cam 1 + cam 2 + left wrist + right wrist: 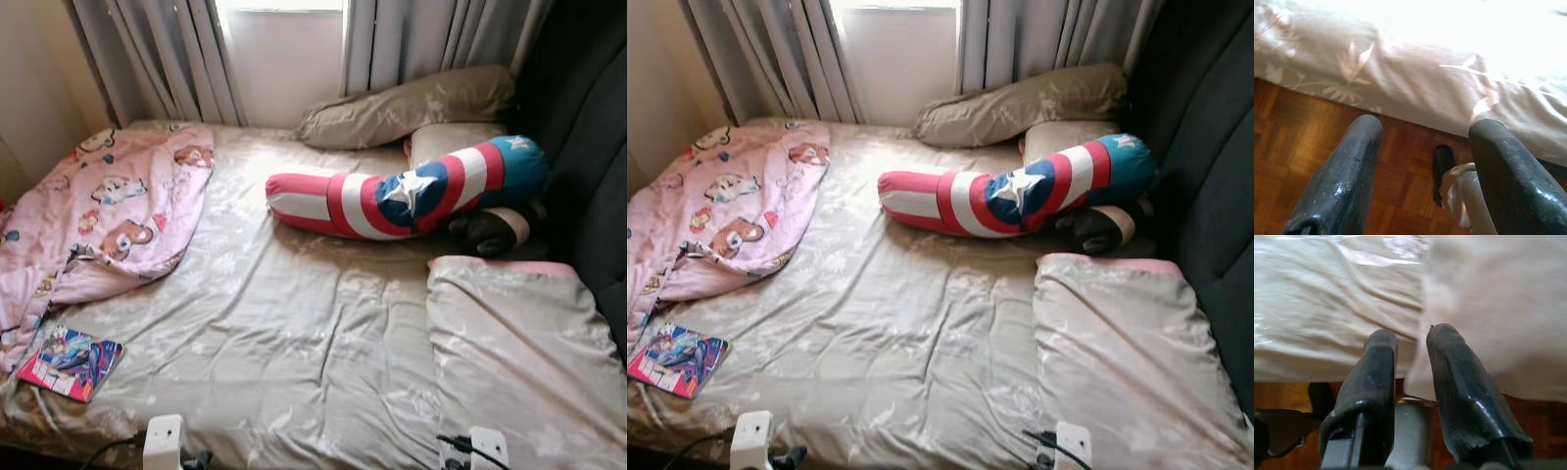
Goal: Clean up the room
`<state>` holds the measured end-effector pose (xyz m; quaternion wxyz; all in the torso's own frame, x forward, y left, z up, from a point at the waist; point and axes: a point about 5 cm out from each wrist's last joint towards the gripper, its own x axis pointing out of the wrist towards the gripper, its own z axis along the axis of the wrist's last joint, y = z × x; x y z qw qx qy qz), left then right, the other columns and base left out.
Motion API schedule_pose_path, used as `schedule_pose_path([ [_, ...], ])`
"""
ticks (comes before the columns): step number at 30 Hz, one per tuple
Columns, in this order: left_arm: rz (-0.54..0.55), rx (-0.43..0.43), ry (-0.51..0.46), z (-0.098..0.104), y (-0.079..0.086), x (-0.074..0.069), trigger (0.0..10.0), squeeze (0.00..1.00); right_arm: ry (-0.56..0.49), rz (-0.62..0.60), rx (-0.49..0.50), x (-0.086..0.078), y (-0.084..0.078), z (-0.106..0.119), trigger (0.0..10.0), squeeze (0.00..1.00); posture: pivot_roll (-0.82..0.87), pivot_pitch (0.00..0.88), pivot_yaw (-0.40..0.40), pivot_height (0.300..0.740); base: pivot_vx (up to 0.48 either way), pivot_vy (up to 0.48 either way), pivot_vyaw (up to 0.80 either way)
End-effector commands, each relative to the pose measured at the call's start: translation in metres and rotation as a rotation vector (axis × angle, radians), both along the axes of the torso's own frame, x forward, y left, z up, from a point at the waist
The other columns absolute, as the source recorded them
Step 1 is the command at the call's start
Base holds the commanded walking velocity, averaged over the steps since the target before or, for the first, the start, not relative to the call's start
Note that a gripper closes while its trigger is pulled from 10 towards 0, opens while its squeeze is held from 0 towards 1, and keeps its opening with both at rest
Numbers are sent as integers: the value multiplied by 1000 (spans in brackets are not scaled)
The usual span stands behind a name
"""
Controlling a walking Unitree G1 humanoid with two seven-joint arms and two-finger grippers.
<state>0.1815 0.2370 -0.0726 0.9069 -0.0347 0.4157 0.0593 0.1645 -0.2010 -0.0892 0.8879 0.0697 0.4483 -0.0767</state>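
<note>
Pink blanket [108, 211] sprawls upper left, book [69, 362] lower left, nearer the empty, spread left gripper [1422, 129]; right gripper [1410, 340] nearly closed, empty.

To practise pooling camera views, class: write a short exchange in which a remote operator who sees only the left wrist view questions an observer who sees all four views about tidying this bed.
Operator: I see only a bed edge and wood floor. Is there anything on top to tidy?
Observer: Yes, a comic book lies flat on the near left corner.
Operator: Is any bedding out of place?
Observer: A pink cartoon blanket is bunched along the left side, just beyond the comic book.
Operator: Where is the other arm?
Observer: The right gripper is at the near edge, in front of the beige pillow on the right side.
</note>
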Motion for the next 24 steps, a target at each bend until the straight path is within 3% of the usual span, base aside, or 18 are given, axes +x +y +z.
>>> schedule_pose_path([
  [1, 11, 1, 12, -2, 1, -4, 10000, 0, 5, 2, 2, 0, 1, 0, 10000, 0, 52, 12, 14, 740, 0, 394, 0],
  [24, 21, -7, 5, -1, 2, -2, 10000, 0, 5, -8, 20, 2, 7, -1, 10000, 0, 56, 20, 20, 740, 0, 395, 0],
])
